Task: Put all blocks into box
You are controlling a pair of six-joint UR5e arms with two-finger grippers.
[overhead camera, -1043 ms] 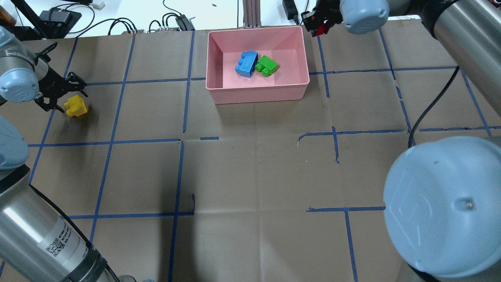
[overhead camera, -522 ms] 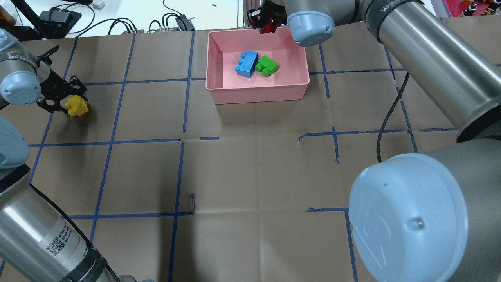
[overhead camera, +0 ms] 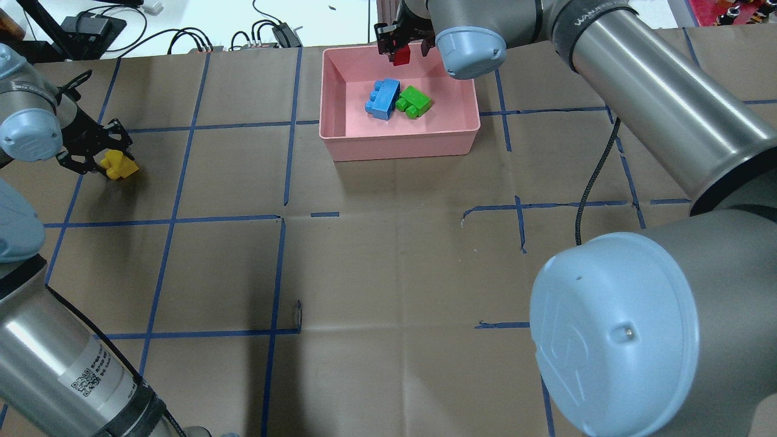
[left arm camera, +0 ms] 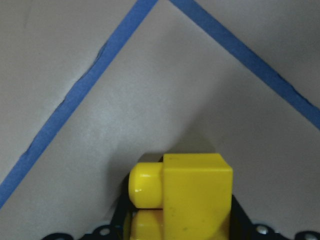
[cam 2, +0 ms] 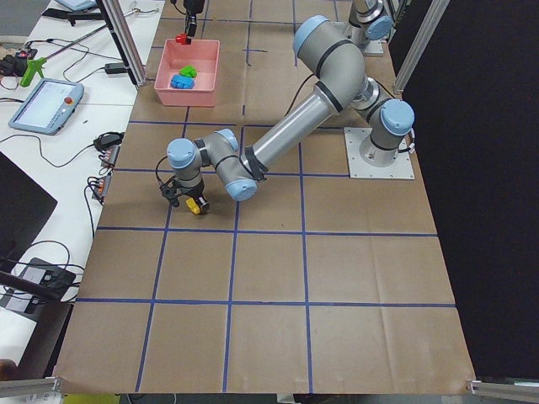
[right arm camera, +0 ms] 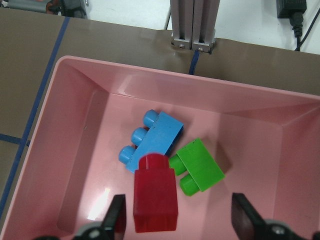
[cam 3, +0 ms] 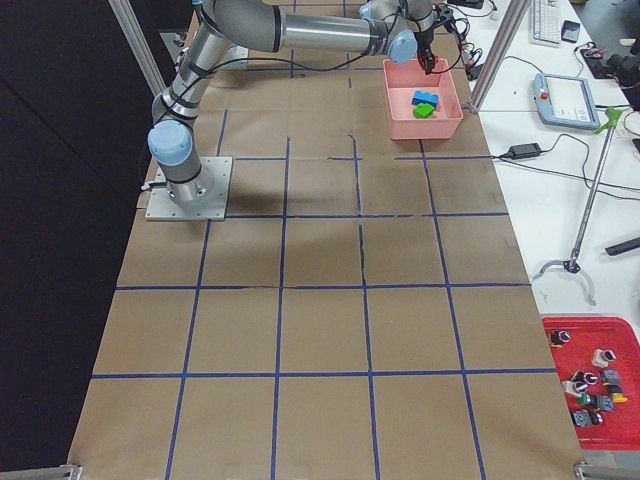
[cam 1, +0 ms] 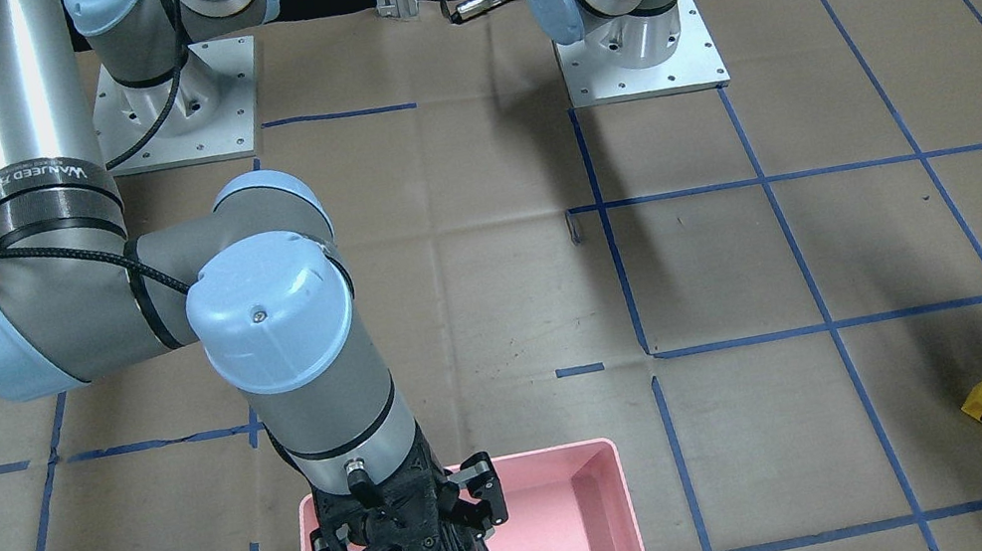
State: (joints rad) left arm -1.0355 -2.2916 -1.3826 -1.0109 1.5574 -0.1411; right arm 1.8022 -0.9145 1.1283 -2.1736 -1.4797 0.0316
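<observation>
The pink box (overhead camera: 400, 149) stands at the far middle of the table. The light blue block (overhead camera: 382, 100) and the green block (overhead camera: 414, 101) lie side by side on its floor. My right gripper (overhead camera: 402, 47) hangs over the box's far side, open. The red block (right arm camera: 155, 200) is loose between its spread fingers, touching neither, above the blue block (right arm camera: 152, 135) and the green block (right arm camera: 200, 167). The yellow block (overhead camera: 118, 165) sits on the table at far left. My left gripper (overhead camera: 113, 159) is closed on it with a finger on each side.
Cables and electronics lie beyond the table's far edge (overhead camera: 182, 39). An aluminium post (right arm camera: 192, 25) stands just behind the box. Blue tape lines (overhead camera: 279, 267) cross the brown table cover. My right arm (overhead camera: 655, 91) reaches over the table's right half.
My right gripper swung left from beyond the box's far right corner to over the box, then opened and let go of the red block. My left gripper closed on the yellow block.
</observation>
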